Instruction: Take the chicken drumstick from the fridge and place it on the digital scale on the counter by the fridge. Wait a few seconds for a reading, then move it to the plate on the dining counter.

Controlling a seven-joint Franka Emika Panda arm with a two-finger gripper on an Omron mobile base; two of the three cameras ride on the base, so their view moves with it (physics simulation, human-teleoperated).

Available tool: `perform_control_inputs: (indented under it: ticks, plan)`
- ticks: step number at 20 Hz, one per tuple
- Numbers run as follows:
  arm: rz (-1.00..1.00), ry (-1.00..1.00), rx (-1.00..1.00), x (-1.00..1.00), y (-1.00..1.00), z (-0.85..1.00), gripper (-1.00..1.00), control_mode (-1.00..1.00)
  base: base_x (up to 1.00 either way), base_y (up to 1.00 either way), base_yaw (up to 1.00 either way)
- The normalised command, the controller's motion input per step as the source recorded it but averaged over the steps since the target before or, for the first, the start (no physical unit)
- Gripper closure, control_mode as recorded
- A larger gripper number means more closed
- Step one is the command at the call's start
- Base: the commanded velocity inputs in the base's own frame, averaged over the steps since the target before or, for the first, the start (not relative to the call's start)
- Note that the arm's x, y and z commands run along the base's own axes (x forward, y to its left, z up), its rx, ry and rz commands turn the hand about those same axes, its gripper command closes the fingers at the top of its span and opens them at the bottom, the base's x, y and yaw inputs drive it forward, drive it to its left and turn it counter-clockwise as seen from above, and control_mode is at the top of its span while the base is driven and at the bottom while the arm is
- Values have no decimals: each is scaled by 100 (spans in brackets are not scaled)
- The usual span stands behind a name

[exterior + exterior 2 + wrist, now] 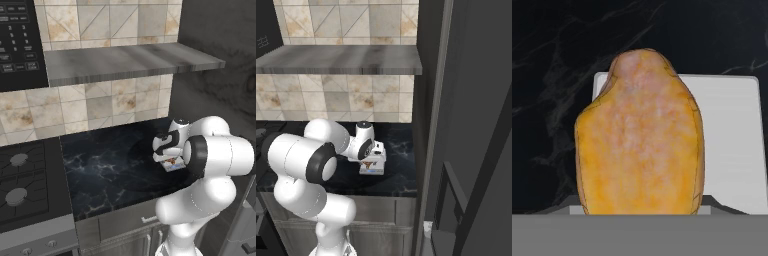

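The golden-orange chicken drumstick [639, 135], a rounded lump of meat, lies over the pale grey-white square digital scale [732, 140], which sits on the black white-veined marble counter [105, 170]. In the base views the white arm's gripper [372, 159] is low over the scale [372, 169], with a bit of orange showing under the hand. Whether the jaws clasp the meat or stand apart from it cannot be told. A dark grey fridge [471, 100] stands just right of the counter; a black stove [25, 185] lies left, under a tiled backsplash [100, 105].
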Motion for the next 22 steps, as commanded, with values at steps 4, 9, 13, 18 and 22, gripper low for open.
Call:
perform_control_inputs:
  ticks: [4,9,13,18,22]
  plan:
    - [0,0,0,0,0,0,100,-100,0,0,0]
    - [0,0,0,0,0,0,100,-100,0,0,0]
    - [0,0,0,-4,-1,0,100,-100,0,0,0]
    - [0,0,1,-71,0,47,100,-100,0,0,0]
    - [0,-2,4,-96,-1,93,100,-100,0,0,0]
